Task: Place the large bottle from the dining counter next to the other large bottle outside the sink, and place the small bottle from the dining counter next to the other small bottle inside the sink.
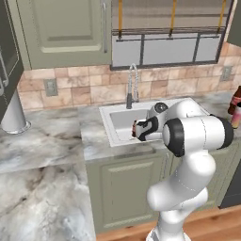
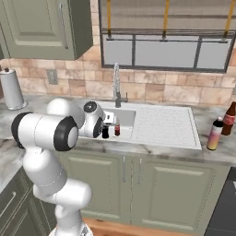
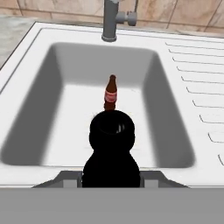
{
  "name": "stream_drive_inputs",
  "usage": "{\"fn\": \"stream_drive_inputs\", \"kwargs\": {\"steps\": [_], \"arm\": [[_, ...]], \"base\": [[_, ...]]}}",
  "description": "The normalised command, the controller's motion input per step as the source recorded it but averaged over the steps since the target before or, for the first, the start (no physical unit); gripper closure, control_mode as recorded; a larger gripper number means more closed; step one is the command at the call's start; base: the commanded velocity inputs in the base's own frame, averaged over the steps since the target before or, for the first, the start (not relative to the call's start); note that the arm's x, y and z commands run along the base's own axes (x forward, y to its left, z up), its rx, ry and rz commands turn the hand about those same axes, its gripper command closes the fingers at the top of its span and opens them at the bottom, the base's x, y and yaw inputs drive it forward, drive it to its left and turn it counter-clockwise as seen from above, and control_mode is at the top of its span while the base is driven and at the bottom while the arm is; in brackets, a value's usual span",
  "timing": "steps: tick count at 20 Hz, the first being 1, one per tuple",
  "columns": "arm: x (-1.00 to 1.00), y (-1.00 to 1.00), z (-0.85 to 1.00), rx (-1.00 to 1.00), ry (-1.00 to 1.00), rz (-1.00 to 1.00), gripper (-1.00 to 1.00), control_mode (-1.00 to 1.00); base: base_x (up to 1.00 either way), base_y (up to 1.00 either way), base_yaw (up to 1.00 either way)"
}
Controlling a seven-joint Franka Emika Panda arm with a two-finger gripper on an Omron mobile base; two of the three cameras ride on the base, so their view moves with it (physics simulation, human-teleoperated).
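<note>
gripper [image 2: 106, 132] over the front part of the sink [image 2: 152, 138], clenched around the small black bottle [image 3: 111, 151], which stands upright between the fingers; in the hand view its open neck ring faces the camera and its dark body hides most of the finger tips (only grey finger mounts show at either side of its base). in the right base view the black bottle hangs just inside the basin's front rim, about midway between the side walls. a second small bottle, brown with a red label [image 3: 110, 92], stands upright on the basin floor, about midway between the side walls and nearer the back wall, apart from the held bottle; from the right base view the two sit just beside each other, the red-labelled one to the right. chrome gooseneck tap [image 1: 132, 87] rises from the sink's back rim, above the basin. ribbed draining board [image 2: 163, 124] takes the right half of the sink unit. on the marble worktop [image 1: 42, 136] beyond the sink's right edge: the large pink-yellow bottle with white cap [image 2: 215, 133] upright near the front edge, and a large brown bottle [image 2: 229, 119] just beside it, toward the wall. paper towel roll [image 2: 11, 88] stands at the worktop's far left by the tiled wall.
</note>
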Motion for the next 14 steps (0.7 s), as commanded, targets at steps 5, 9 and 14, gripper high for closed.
{"fn": "stream_drive_inputs", "kwargs": {"steps": [5, 9, 14], "arm": [[0.00, 0.00, 0.00, 0.00, 0.00, 0.00, 1.00, 1.00], [0.00, 0.00, 0.00, 0.00, 0.00, 0.00, 1.00, 1.00], [0.00, 0.00, 0.00, 0.00, 0.00, 0.00, 1.00, 1.00]], "base": [[0.27, 0.30, -0.02], [0.27, 0.29, -0.01], [0.34, 0.24, 0.00]]}}
